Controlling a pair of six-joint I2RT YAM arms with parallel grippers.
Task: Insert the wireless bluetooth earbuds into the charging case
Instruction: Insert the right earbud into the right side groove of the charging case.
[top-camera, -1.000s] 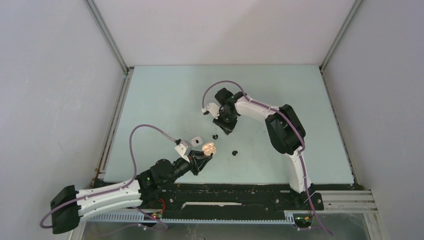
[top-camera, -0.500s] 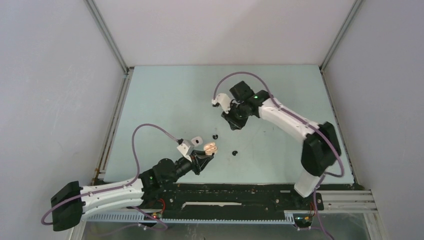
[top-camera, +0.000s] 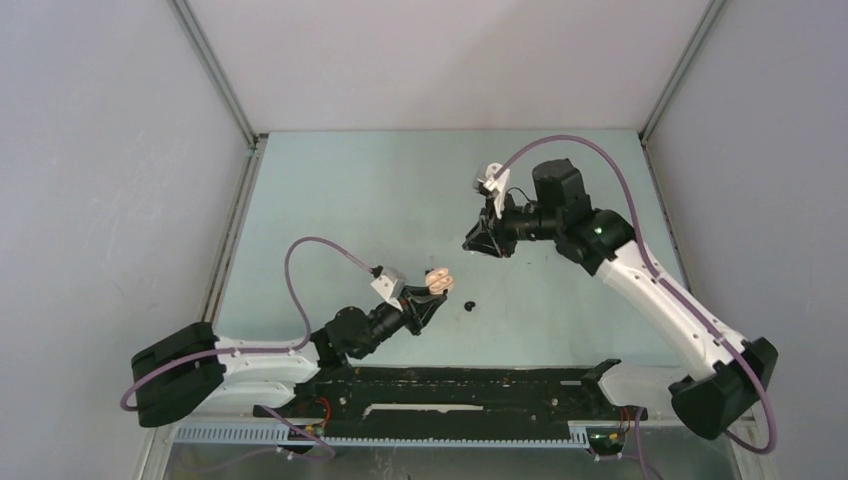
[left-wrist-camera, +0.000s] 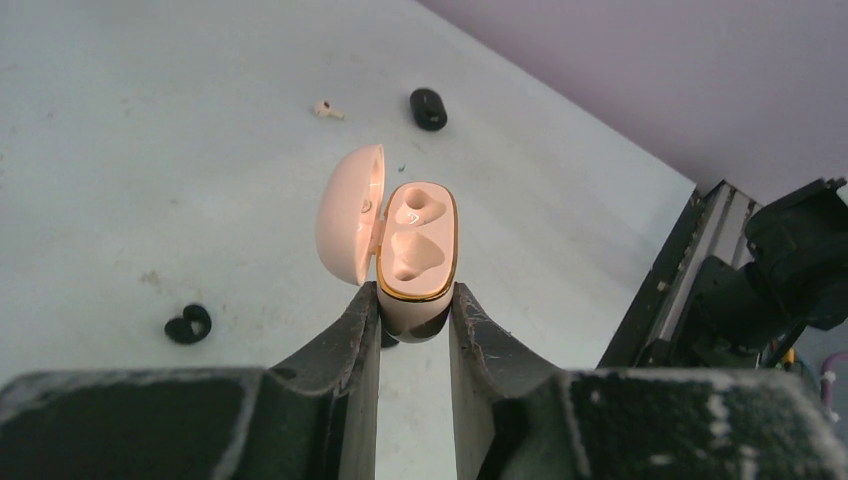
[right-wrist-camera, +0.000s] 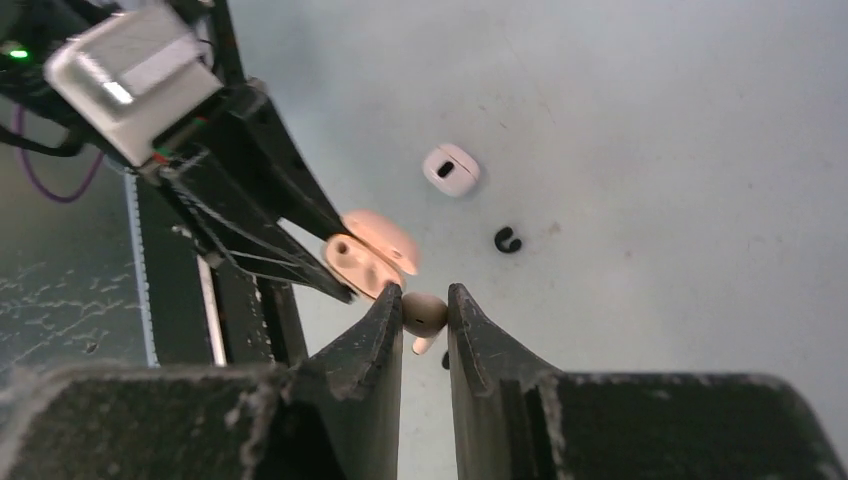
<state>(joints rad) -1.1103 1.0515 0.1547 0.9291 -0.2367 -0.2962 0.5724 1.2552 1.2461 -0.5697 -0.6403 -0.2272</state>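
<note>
My left gripper (left-wrist-camera: 415, 298) is shut on the lower body of a beige charging case (left-wrist-camera: 418, 250), held off the table. Its lid (left-wrist-camera: 350, 228) is swung open to the left and both moulded sockets are bare. In the top view the case (top-camera: 437, 281) sits near the centre. My right gripper (right-wrist-camera: 424, 306) is shut on a beige stemmed earbud (right-wrist-camera: 424, 313), hovering just right of the case (right-wrist-camera: 365, 255). From above, the right gripper (top-camera: 473, 243) is up and to the right of the case. A tiny beige earbud (left-wrist-camera: 327, 109) lies on the table beyond.
A small white case (right-wrist-camera: 451, 168) and a black hook-shaped piece (right-wrist-camera: 508, 240) lie on the pale green table (top-camera: 330, 200). One black earbud (top-camera: 469, 304) rests beside the held case; another black piece (left-wrist-camera: 188, 323) lies to the left. A black rail (top-camera: 450, 385) borders the near edge.
The right arm rose and turned its gripper back toward the case, still shut on the earbud. The left arm reached slightly right with the case.
</note>
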